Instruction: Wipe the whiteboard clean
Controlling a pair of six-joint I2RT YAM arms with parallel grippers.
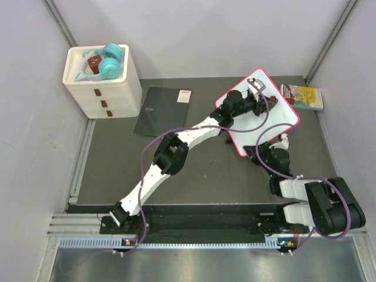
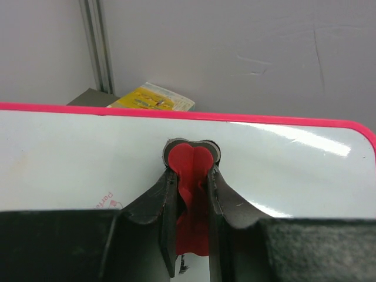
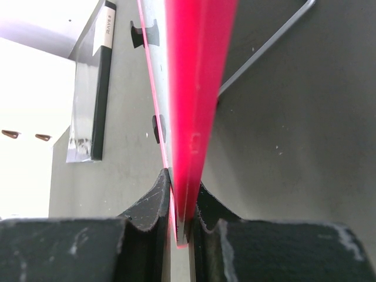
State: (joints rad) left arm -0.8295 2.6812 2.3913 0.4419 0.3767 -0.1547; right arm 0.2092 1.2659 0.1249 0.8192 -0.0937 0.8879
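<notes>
The large white rectangular whiteboard (image 1: 276,114) with its pink-red frame lay at the right rear of the dark mat (image 1: 205,170), beside a yellow book (image 1: 302,97). The right gripper (image 3: 182,188) was clamped on its frame edge. The left gripper (image 2: 191,170) grasped a red plastic eraser (image 2: 189,160) at its surface.

A yellow-green book (image 2: 154,100) is being shown beyond the left fingers (image 2: 157,207), a black notebook (image 3: 100,106) ahead-left of the right fingers (image 3: 150,207), both lying on a grey mat (image 3: 282,147).

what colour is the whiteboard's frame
Pink-red, running round the whiteboard; it shows best in the left wrist view.
</notes>
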